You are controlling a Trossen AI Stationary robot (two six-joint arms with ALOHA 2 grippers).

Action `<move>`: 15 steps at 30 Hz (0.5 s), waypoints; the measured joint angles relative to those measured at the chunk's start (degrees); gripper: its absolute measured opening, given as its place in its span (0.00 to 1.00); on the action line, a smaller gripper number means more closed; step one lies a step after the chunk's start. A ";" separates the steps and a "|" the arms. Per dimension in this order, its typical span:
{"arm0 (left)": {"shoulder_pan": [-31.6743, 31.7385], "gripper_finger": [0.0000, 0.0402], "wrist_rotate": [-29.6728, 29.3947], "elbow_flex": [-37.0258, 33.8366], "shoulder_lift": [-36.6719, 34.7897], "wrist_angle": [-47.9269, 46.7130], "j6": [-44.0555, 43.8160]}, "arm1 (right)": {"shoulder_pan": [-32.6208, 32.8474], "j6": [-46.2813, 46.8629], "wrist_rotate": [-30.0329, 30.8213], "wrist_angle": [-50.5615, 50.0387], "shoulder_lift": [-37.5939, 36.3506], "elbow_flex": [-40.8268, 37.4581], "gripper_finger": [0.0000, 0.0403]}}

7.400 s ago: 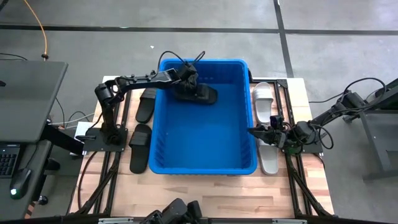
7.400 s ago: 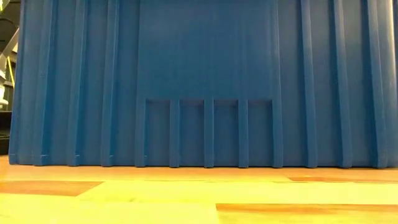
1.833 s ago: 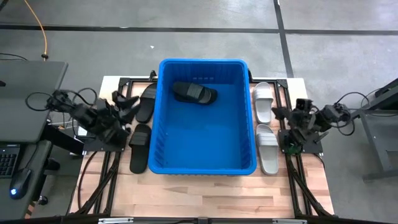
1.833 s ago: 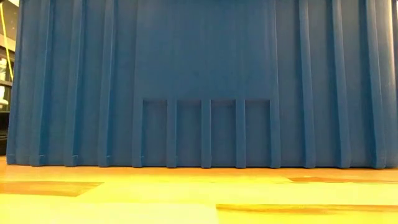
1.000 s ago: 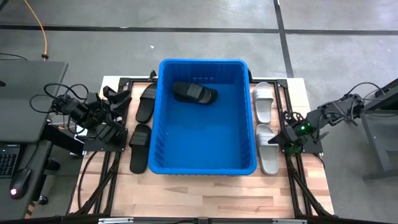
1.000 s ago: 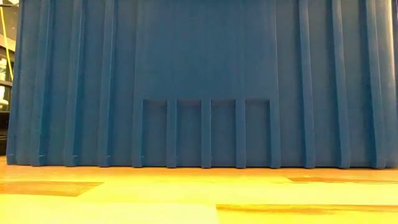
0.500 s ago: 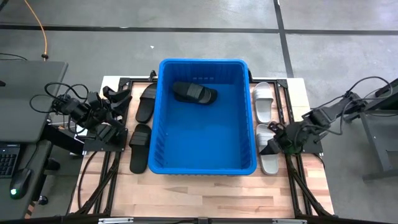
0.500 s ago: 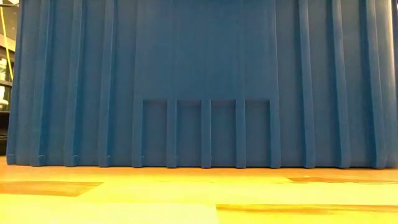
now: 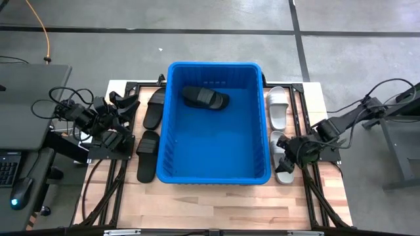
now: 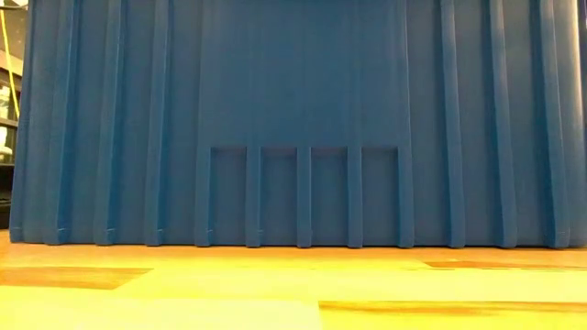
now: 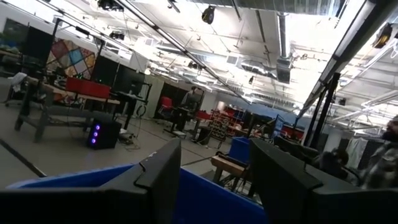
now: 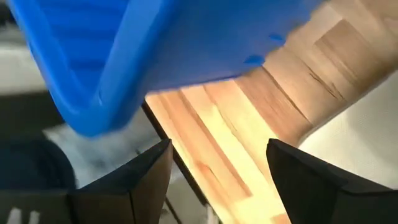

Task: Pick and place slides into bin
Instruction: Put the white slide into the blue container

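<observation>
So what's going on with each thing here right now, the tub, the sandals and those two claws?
bin: upright on the table, open top.
black slide in the bin: lying flat near the far wall.
two black slides: on the table left of the bin.
far white slide: on the table right of the bin.
near white slide: on the table, partly under the right gripper.
right gripper: open, over the near white slide.
left gripper: open, empty, pulled back at the table's left edge.

Wood table [image 9: 216, 196]: blue bin [image 9: 172, 167], 2 black slides [image 9: 148, 155], 2 white slides [image 9: 276, 108].
</observation>
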 joint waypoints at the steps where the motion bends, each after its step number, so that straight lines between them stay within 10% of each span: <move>1: 0.00 0.45 0.14 0.00 0.00 -0.02 0.00 | 0.06 -2.85 -0.80 -0.27 0.30 0.00 0.63; 15: 0.00 0.45 4.90 0.00 0.00 -0.35 -1.68 | 1.13 -16.12 4.39 -18.61 5.51 0.00 0.63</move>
